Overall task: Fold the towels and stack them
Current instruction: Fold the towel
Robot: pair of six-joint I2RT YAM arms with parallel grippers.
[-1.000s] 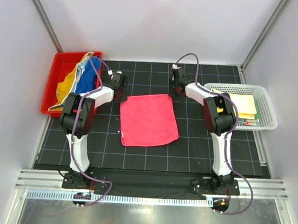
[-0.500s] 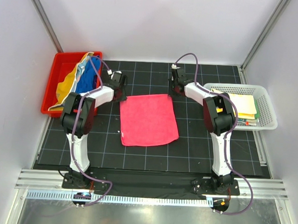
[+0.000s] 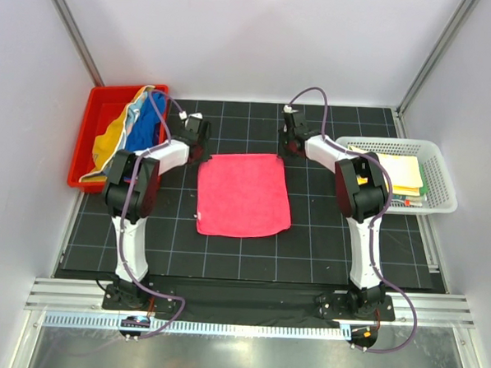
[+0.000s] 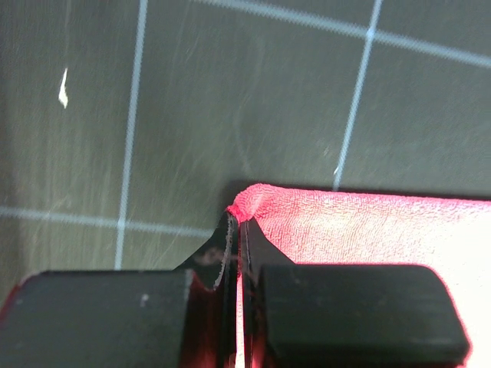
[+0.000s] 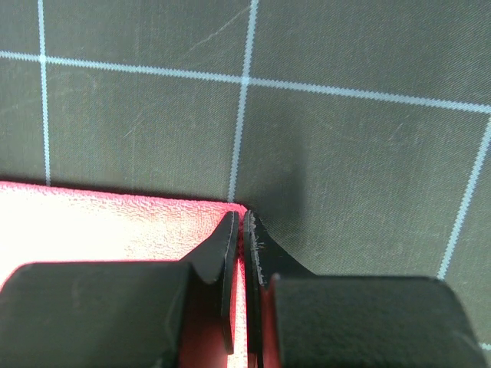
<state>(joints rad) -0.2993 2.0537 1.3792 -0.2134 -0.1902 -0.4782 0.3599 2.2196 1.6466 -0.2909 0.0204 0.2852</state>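
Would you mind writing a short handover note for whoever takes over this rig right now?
Left gripper: shut on the far left corner of the pink-red towel.
Right gripper: shut on its far right corner.
The towel lies flat, unfolded, on the mat; yellow and blue towels are heaped in the red bin.
Done: towel spread out, no fold yet.
Left: fold it, stack it, then do the bin's towels.

- The top camera looked steeply down from above and behind the arm bases, far enough off to take in the whole mat [image 3: 324, 254].
- The left wrist camera sat close over the left gripper [image 4: 236, 221], facing the towel [image 4: 368, 230]'s far-left corner.
- The right wrist camera sat equally close over the right gripper [image 5: 240, 218], at the far-right corner.
- All three views shared the towel's far edge.
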